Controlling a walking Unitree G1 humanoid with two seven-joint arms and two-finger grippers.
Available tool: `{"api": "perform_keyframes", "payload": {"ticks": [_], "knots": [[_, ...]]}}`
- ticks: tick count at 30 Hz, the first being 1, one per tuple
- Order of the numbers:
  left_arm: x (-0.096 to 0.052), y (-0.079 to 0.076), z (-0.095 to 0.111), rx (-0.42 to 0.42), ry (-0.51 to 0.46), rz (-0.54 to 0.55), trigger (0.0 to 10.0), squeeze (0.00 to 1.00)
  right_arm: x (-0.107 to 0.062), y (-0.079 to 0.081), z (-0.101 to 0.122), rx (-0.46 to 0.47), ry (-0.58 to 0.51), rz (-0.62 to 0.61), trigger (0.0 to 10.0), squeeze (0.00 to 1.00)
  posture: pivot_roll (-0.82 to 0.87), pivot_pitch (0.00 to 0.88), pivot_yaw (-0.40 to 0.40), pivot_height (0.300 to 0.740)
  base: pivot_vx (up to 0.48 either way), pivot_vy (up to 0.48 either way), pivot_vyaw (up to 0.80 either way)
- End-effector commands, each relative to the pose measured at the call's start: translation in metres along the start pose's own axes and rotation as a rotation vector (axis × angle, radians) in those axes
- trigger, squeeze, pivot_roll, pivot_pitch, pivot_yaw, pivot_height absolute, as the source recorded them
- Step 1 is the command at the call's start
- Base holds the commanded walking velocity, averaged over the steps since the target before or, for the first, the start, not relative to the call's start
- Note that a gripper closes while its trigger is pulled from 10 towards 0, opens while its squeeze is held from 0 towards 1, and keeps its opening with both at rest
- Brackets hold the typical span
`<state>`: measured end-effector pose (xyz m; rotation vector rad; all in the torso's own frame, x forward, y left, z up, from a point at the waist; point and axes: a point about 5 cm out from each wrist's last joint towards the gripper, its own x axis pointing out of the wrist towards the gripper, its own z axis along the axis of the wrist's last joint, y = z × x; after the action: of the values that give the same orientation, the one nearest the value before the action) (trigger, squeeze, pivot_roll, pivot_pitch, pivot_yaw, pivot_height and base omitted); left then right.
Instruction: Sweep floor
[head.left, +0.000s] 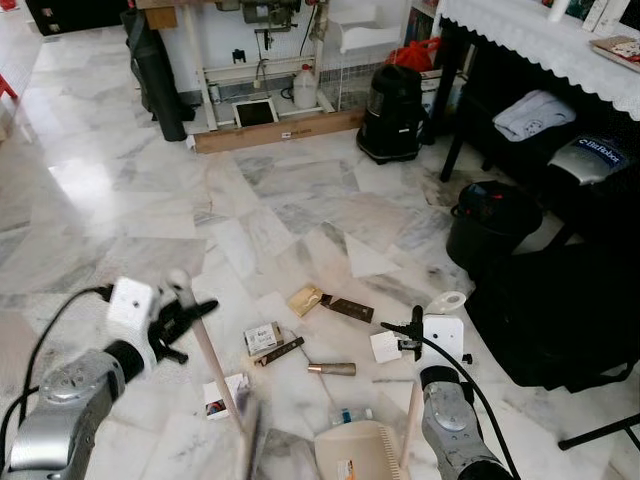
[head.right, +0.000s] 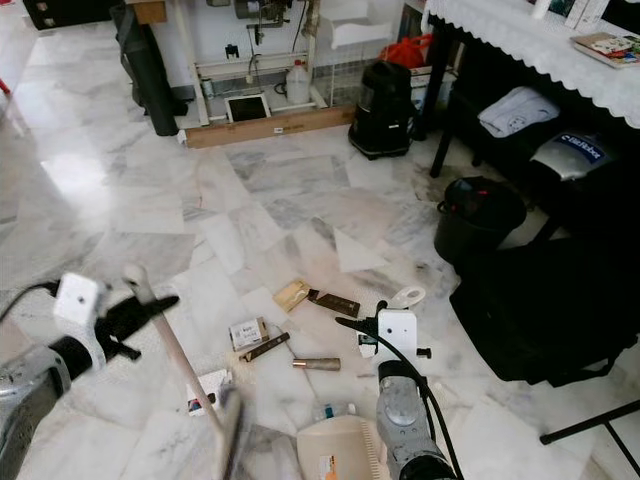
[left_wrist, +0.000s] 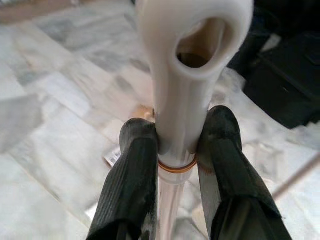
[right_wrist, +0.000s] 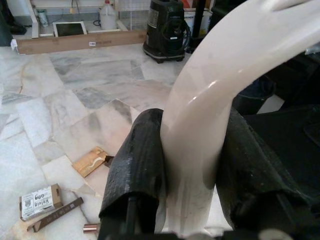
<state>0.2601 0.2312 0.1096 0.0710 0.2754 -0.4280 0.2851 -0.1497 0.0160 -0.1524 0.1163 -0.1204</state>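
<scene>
My left gripper (head.left: 192, 314) is shut on the white-capped top of a broom handle (left_wrist: 192, 65), its fingers (left_wrist: 137, 150) pinching either side. The pale pole slants down to the broom head (head.left: 250, 440) at the bottom middle. My right gripper (head.left: 412, 326) is shut on the white curved grip of the dustpan handle (right_wrist: 210, 90). The cream dustpan (head.left: 355, 452) rests on the marble floor below it. Litter lies in front of it: a small box (head.left: 263, 338), a copper tube (head.left: 331, 369), a gold wrapper (head.left: 305, 299), a dark bar (head.left: 347, 309), a white paper (head.left: 385, 346) and a card (head.left: 226, 392).
A black bin (head.left: 490, 228) and a black bag (head.left: 560, 320) stand on the right in front of a table with a white lace cloth (head.left: 540, 40). A black appliance (head.left: 391, 113) and a long cardboard box (head.left: 280, 130) line the far wall. Open marble floor (head.left: 120, 200) lies to the left.
</scene>
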Motion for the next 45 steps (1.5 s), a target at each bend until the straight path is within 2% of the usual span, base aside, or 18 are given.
{"api": "perform_keyframes", "payload": {"ticks": [1, 7, 12, 14, 19, 25, 32, 35, 39, 44, 45], "knots": [[-0.003, 0.0, 0.002, 0.009, 0.016, -0.013, 10.0, 0.0, -0.003, -0.002, -0.008, -0.034, 0.042, 0.013, 10.0, 0.0, 0.17, 0.088, -0.017, 0.74, 0.0, 0.0, 0.0], [-0.007, -0.004, 0.001, -0.031, 0.067, -0.107, 10.0, 0.0, -0.002, -0.001, -0.007, -0.035, 0.042, 0.015, 10.0, 0.0, 0.17, 0.083, -0.016, 0.74, 0.0, 0.0, 0.0], [-0.007, -0.006, 0.002, -0.071, 0.059, -0.14, 10.0, 0.0, -0.001, -0.001, -0.006, -0.034, 0.041, 0.015, 10.0, 0.0, 0.17, 0.08, -0.015, 0.74, 0.0, 0.0, 0.0], [-0.007, -0.011, 0.006, -0.123, 0.028, -0.171, 10.0, 0.0, -0.001, -0.001, -0.006, -0.034, 0.041, 0.016, 10.0, 0.0, 0.17, 0.079, -0.016, 0.74, 0.0, 0.0, 0.0], [-0.007, -0.016, 0.011, -0.168, 0.003, -0.209, 10.0, 0.0, -0.001, 0.0, -0.006, -0.034, 0.043, 0.017, 10.0, 0.0, 0.17, 0.076, -0.016, 0.74, 0.0, 0.0, 0.0], [0.001, -0.025, 0.024, -0.283, -0.099, -0.253, 10.0, 0.0, 0.001, 0.001, -0.004, -0.031, 0.041, 0.018, 10.0, 0.0, 0.17, 0.067, -0.013, 0.74, 0.0, 0.0, 0.0], [0.007, -0.033, 0.035, -0.35, -0.166, -0.277, 10.0, 0.0, 0.001, 0.001, -0.004, -0.03, 0.04, 0.019, 10.0, 0.0, 0.17, 0.058, -0.013, 0.74, 0.0, 0.0, 0.0], [0.009, -0.03, 0.04, -0.354, -0.203, -0.252, 10.0, 0.0, 0.002, 0.0, -0.004, -0.032, 0.04, 0.019, 10.0, 0.0, 0.17, 0.055, -0.015, 0.74, 0.0, 0.0, 0.0], [0.01, -0.024, 0.048, -0.296, -0.257, -0.174, 10.0, 0.0, 0.002, 0.0, -0.003, -0.032, 0.04, 0.02, 10.0, 0.0, 0.17, 0.055, -0.016, 0.74, 0.0, 0.0, 0.0], [0.012, -0.004, 0.059, -0.194, -0.358, 0.071, 10.0, 0.0, 0.003, 0.002, -0.002, -0.026, 0.035, 0.027, 10.0, 0.0, 0.17, 0.058, -0.02, 0.74, 0.0, 0.0, 0.0], [0.012, -0.003, 0.06, -0.189, -0.366, 0.082, 10.0, 0.0, 0.003, 0.002, -0.002, -0.025, 0.035, 0.028, 10.0, 0.0, 0.17, 0.058, -0.02, 0.74, 0.0, 0.0, 0.0]]}}
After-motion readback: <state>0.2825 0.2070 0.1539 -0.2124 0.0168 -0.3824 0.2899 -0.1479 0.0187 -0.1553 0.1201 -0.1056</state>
